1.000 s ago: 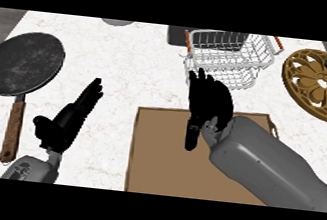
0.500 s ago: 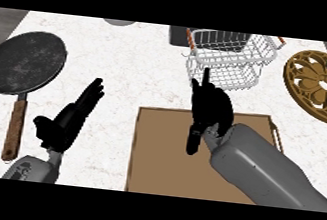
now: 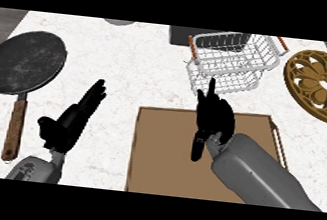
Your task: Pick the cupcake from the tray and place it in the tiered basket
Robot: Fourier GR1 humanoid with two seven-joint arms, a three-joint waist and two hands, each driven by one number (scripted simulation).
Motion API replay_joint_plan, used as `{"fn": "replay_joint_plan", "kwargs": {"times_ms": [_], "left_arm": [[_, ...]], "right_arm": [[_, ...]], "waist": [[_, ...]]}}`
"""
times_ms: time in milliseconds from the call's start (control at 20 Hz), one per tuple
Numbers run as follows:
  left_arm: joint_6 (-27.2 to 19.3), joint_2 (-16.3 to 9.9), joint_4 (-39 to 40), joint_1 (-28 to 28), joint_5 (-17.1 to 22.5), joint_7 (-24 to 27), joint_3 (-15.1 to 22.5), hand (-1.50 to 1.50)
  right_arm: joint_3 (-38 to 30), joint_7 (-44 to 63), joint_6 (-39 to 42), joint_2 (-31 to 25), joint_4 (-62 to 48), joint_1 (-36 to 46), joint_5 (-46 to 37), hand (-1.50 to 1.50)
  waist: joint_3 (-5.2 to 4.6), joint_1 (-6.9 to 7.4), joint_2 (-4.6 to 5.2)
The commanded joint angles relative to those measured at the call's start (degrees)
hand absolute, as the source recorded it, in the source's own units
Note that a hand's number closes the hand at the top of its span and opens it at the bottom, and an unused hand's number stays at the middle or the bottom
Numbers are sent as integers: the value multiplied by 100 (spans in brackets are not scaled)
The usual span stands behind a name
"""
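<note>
Two black hands show: your right hand [image 3: 212, 118] hangs over the flat brown tray [image 3: 163, 152], fingers hard to tell; your left hand [image 3: 73, 120] hangs open above the white counter [image 3: 133, 68].

You have the tray [image 3: 162, 152] at the front centre of the counter [image 3: 127, 58]. Behind it stands the tiered basket [image 3: 235, 61]. Left of the tray lies the frying pan [image 3: 23, 64]; the round plate [image 3: 321, 86] lies right of the basket.
</note>
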State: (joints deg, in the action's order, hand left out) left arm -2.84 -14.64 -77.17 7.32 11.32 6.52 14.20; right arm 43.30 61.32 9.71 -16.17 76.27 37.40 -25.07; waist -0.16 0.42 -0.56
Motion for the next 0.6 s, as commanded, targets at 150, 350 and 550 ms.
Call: {"fn": "replay_joint_plan", "kwargs": {"times_ms": [150, 350, 550], "left_arm": [[83, 110, 237, 13, -118, 166, -123, 0], [148, 78, -279, -228, -199, -35, -141, 0], [153, 119, -249, -271, -304, -35, -169, 0]], "right_arm": [[-336, 120, -160, 148, -563, -385, -523, -150], [-695, 2, -10, 385, -786, -430, -829, -150], [-860, -847, -512, 378, -478, -605, -1061, 150]], "waist": [[14, -37, 61], [16, -11, 52], [16, -21, 52]]}}
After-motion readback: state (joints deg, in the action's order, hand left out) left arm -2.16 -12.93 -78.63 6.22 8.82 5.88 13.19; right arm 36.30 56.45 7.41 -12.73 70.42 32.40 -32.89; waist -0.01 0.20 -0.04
